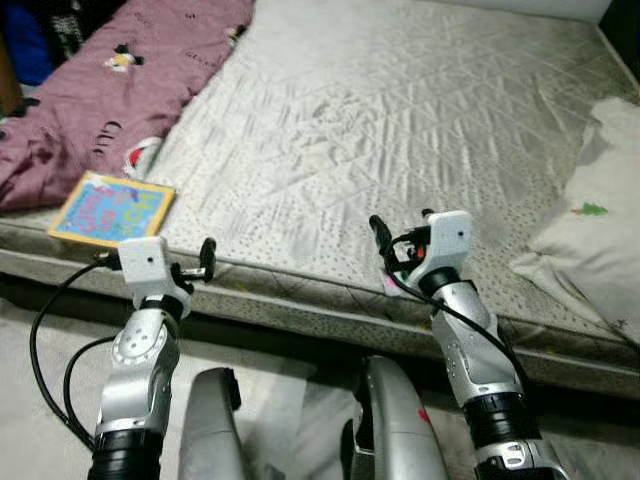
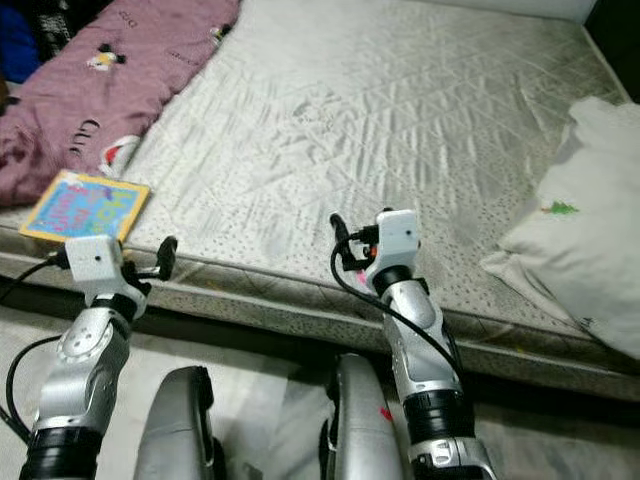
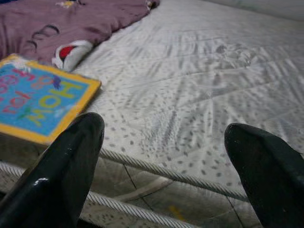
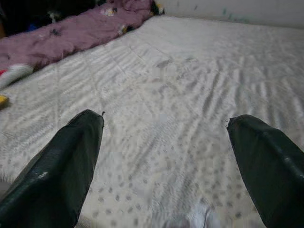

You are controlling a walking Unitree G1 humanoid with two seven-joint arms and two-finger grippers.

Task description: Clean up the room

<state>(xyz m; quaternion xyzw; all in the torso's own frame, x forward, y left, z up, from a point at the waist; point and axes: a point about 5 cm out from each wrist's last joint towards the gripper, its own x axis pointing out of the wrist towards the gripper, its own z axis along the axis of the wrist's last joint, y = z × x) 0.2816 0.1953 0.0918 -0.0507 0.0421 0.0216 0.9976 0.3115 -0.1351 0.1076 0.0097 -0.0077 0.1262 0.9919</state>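
Observation:
A colourful picture book [image 1: 110, 208] with a yellow border lies on the front left corner of the grey quilted mattress [image 1: 400, 110]. A crumpled purple blanket [image 1: 110, 90] covers the bed's far left side. A white and red cloth item [image 3: 71, 52] sticks out from its edge near the book. My left gripper [image 1: 195, 265] hovers open and empty at the mattress's front edge, just right of the book [image 3: 38, 102]. My right gripper [image 1: 400, 232] is open and empty over the front edge near the middle. A small pink scrap [image 1: 390, 283] sits at the edge below it.
A white pillow [image 1: 600, 230] with a small green print lies at the bed's right side, overhanging the front edge. The bed frame's edge [image 1: 300, 310] runs across in front of my knees [image 1: 215, 420]. Black cables [image 1: 45, 340] hang beside my left arm.

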